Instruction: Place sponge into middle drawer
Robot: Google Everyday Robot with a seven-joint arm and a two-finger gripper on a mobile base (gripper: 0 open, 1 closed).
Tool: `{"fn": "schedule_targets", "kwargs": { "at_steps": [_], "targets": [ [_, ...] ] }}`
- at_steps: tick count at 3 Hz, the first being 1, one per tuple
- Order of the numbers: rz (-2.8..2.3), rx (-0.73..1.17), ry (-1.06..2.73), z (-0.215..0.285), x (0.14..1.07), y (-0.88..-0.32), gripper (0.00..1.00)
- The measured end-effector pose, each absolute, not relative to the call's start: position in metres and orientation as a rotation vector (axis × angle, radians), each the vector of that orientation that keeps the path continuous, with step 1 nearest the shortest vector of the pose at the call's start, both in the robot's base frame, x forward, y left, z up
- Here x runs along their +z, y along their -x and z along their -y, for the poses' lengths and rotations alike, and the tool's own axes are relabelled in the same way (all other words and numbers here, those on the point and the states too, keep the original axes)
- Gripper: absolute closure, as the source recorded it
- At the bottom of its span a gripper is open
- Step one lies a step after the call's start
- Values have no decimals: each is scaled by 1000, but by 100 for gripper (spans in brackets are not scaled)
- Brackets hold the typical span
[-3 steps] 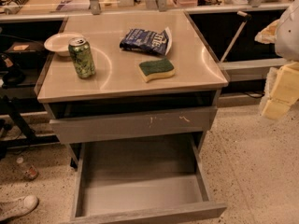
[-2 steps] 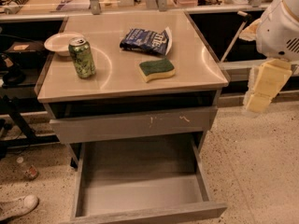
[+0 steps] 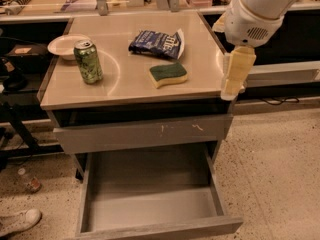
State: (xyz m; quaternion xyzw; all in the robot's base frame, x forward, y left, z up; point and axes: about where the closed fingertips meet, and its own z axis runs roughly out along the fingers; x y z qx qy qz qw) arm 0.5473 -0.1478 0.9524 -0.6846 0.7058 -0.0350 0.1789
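The sponge (image 3: pixel 168 74), pale yellow with a dark green top, lies on the tan table top (image 3: pixel 125 89), right of centre near the front. The middle drawer (image 3: pixel 150 206) is pulled open below the table; its grey floor holds nothing. My gripper (image 3: pixel 236 74) hangs from the white arm at the table's right edge, to the right of the sponge and apart from it, with nothing seen in it.
A blue snack bag (image 3: pixel 157 43) lies behind the sponge. A green can (image 3: pixel 88 61) and a white bowl (image 3: pixel 65 45) stand at the left. A shut drawer front with pale scratches (image 3: pixel 140 132) sits above the open drawer. A shoe (image 3: pixel 17 222) is at bottom left.
My arm and gripper have moved left from the right edge of the view to the table's right edge, closer to the sponge. The sponge and drawer have not moved.
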Motion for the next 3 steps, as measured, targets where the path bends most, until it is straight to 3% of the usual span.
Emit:
{"fn": "schedule_targets", "kwargs": {
  "at_steps": [2,3],
  "targets": [
    [-1848,-89,2079,97,943,-608,0],
    [-1842,-89,2078,95,944,-610,0]
  ]
}}
